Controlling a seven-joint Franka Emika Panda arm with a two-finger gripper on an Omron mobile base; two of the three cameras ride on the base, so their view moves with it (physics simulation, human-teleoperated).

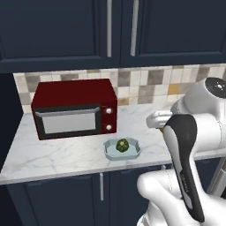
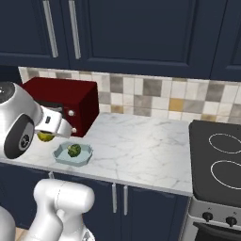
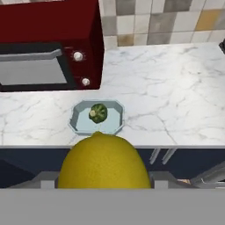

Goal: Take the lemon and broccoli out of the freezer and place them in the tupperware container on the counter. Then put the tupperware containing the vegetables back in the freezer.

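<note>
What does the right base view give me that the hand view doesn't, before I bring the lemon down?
Right base view alone: the black stovetop at the right end of the counter, and the navy upper cupboards with silver handles.

Hand view alone: the lemon large in the foreground, sitting between the fingers, in line with the tupperware container beyond it.

Both: the broccoli lying in the tupperware container on the marbled counter, the red microwave behind it, and the tiled backsplash.
</note>
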